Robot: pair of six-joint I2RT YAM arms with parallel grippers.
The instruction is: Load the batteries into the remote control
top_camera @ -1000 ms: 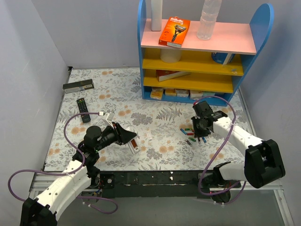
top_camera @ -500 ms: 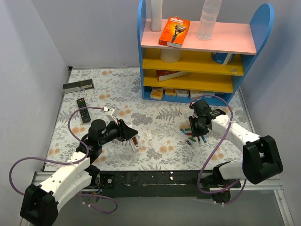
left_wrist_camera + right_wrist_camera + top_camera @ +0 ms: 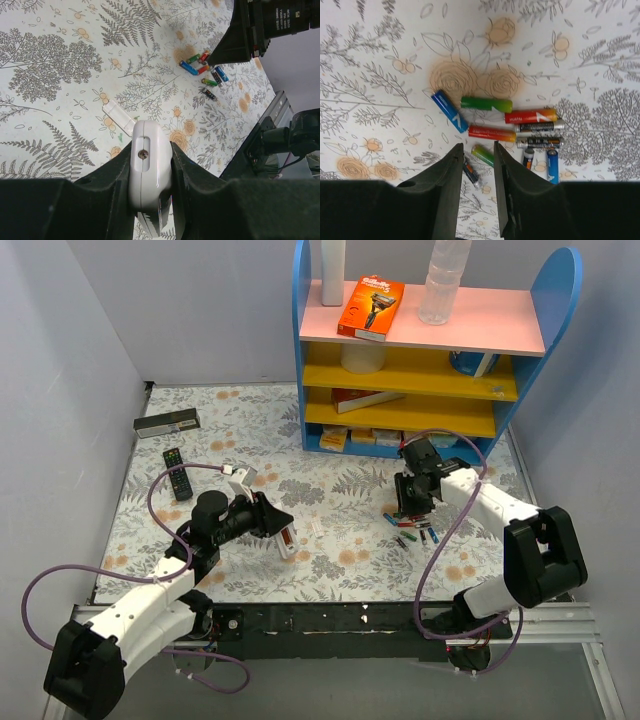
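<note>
The white remote [image 3: 287, 540] sits clamped between the fingers of the left end effector [image 3: 281, 531], held just above the floral tabletop [image 3: 250, 430] left of centre and towards the near edge. In the left wrist view the remote [image 3: 150, 175] shows a slot and a small screw on its upper face, and the end effector [image 3: 151, 155] presses on both of its long sides. The back cover [image 3: 317, 529], a small white strip, lies flat on the tabletop just right of the remote; the left wrist view shows it [image 3: 119, 114] just beyond the remote's tip. The batteries [image 3: 412, 527] lie in a loose cluster on the right half of the tabletop, in front of the shelf. The right wrist view shows this cluster [image 3: 505, 125] as blue, green, red and black cells, several side by side and touching. The right end effector [image 3: 408, 502] hangs over the far edge of the cluster with its fingers apart. In its own view the end effector [image 3: 476, 147] grips nothing, and a small green cell lies under the gap. A blue-sided shelf [image 3: 430, 350] stands at the far right edge. A black remote [image 3: 177, 473] and a dark box [image 3: 167, 422] lie near the far left corner.
</note>
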